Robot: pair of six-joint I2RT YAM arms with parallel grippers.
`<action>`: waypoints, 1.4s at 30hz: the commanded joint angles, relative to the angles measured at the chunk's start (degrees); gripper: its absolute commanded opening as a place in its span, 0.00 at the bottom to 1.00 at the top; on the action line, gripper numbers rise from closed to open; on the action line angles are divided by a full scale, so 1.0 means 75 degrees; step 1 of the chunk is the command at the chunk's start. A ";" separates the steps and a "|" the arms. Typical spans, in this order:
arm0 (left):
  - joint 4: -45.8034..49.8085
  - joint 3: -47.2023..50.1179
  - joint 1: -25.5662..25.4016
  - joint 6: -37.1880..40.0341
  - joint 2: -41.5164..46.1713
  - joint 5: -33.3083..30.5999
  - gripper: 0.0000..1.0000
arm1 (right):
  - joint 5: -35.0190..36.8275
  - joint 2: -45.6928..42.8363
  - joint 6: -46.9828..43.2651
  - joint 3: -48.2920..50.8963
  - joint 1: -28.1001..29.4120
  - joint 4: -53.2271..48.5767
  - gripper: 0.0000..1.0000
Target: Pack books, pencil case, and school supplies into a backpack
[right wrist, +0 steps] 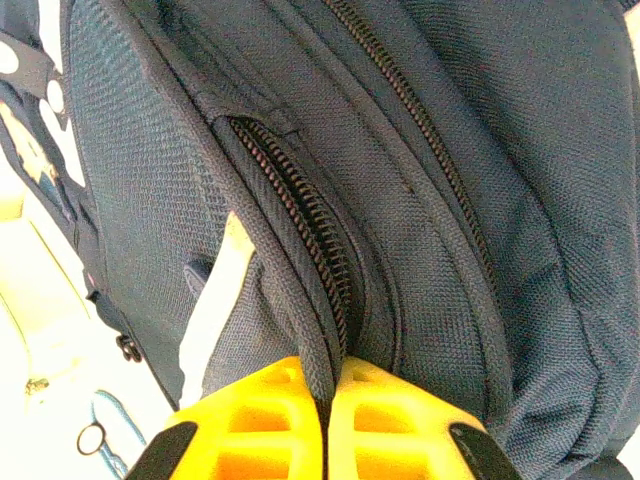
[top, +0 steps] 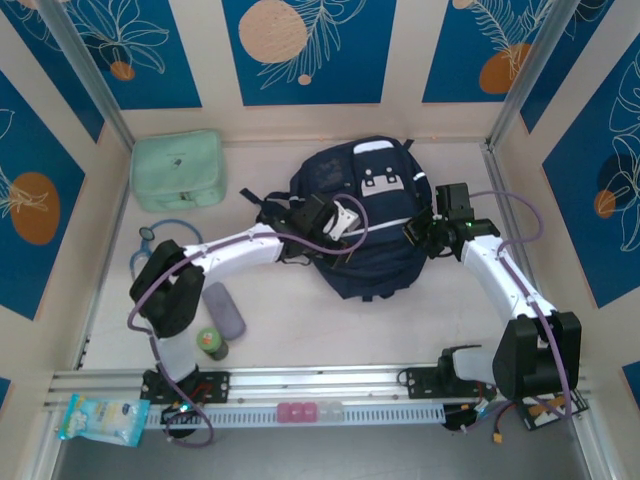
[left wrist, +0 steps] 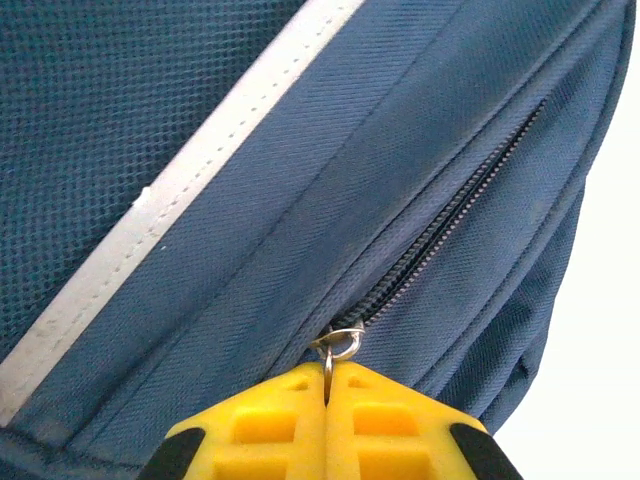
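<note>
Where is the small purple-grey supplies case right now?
In the top view the supplies case lies on the table to the lower left of the backpack. It sits beside the left arm's dark elbow, with the green bottle just in front.

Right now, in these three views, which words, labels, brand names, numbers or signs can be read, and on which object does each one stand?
No text can be read in any view.
White patches on the backpack: plain shapes, no legible letters.
Mint-green bag: one small dark mark, too small to read.
Blue-and-white packet at the near edge: print too blurred to read.
</note>
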State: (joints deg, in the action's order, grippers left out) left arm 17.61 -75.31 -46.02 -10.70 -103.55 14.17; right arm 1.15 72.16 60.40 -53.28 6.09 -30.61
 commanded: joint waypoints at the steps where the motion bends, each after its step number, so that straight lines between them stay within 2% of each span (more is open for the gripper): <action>1: 0.0609 0.0023 0.0642 0.0658 0.0025 -0.0391 0.00 | 0.0377 -0.0185 -0.0325 -0.0288 -0.0243 -0.0162 0.00; 5: 0.0725 0.0029 0.0990 0.1171 0.0075 -0.0123 0.00 | 0.0364 -0.0236 -0.0365 -0.0348 -0.0348 -0.0255 0.00; 10: 0.0873 0.0476 0.1104 0.1292 0.0480 0.0242 0.00 | 0.0237 -0.0363 -0.0296 -0.0338 -0.0506 -0.0191 0.00; 15: 0.0559 0.0950 0.1189 0.1039 0.0790 -0.0330 0.00 | 0.0120 -0.0320 -0.0293 -0.0339 -0.0513 -0.0149 0.00; 19: 0.0490 0.0588 0.1440 0.1124 0.0517 -0.0677 0.00 | 0.0096 -0.0250 -0.0454 -0.0326 -0.0507 -0.0143 0.00; 30: 0.0662 -0.1160 0.1741 0.2071 -0.0792 -0.0407 0.00 | -0.0417 -0.0035 -0.0969 -0.0423 -0.0508 -0.0117 0.00; 31: 0.0714 -0.1218 0.1750 0.2034 -0.0791 -0.0433 0.04 | -0.0537 -0.0049 -0.1012 -0.0400 -0.0507 -0.0041 0.02; 32: 0.0763 -0.1199 0.1765 0.1968 -0.0718 -0.0490 0.13 | -0.0666 -0.0059 -0.1091 -0.0388 -0.0498 0.0024 0.08; 35: 0.0738 -0.0719 0.1797 0.1602 -0.0146 -0.0851 0.42 | -0.0665 -0.0059 -0.1318 -0.0472 -0.0380 -0.0076 0.36; 37: 0.0669 -0.0227 0.1847 0.1276 0.0432 -0.1116 0.57 | -0.0489 -0.0110 -0.1458 -0.0530 -0.0291 -0.0173 0.49; 38: 0.0670 0.0029 0.1884 0.1103 0.0758 -0.1226 0.62 | -0.0344 -0.0137 -0.1536 -0.0570 -0.0251 -0.0240 0.53; 42: 0.0649 0.0907 0.1974 0.0396 0.1968 -0.1946 0.81 | 0.0104 -0.0223 -0.1891 -0.0761 -0.0202 -0.0325 0.59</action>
State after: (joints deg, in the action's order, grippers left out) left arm 22.17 -71.22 -31.81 -3.18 -95.02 4.95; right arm -0.58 72.03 49.45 -56.58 4.16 -31.64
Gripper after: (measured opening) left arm 0.794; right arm 0.590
